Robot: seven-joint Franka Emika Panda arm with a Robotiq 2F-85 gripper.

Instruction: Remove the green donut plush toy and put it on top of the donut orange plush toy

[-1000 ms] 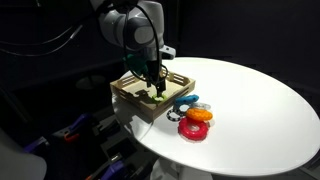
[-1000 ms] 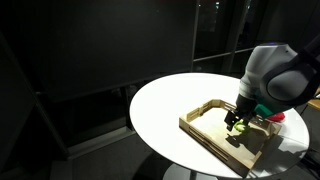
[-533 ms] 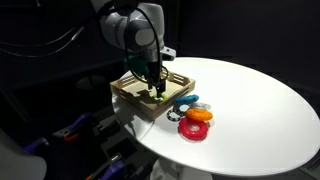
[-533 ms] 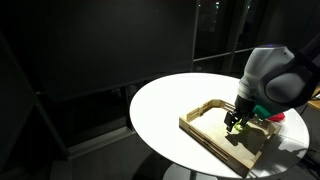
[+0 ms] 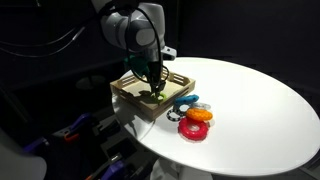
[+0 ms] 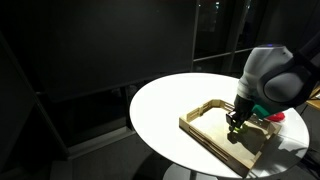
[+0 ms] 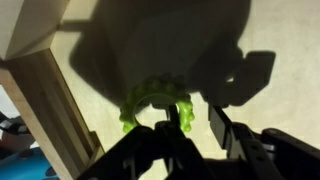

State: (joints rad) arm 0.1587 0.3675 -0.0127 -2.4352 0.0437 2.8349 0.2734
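Worktop [image 5: 262, 98]: round, white, filled the right of the frame.
Tray [image 5: 124, 91]: wooden, shallow, sat at the worktop's edge, left of centre.
Pincer [image 7: 197, 127]: lowered into the tray, fingers against the green plush ring [image 7: 150, 99]; grip could not be told.
Green plush ring: lay on the tray floor, centre of the wrist view.
Orange plush ring [image 5: 198, 116]: on the worktop outside the tray, lower centre, touching a red ring [image 5: 189, 130], with a blue ring [image 5: 184, 103] just beside.

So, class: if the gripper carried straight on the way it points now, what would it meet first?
The green donut plush toy: the gripper points down into the wooden tray, with its jaws closing on the ring. Their grip is hard to judge.
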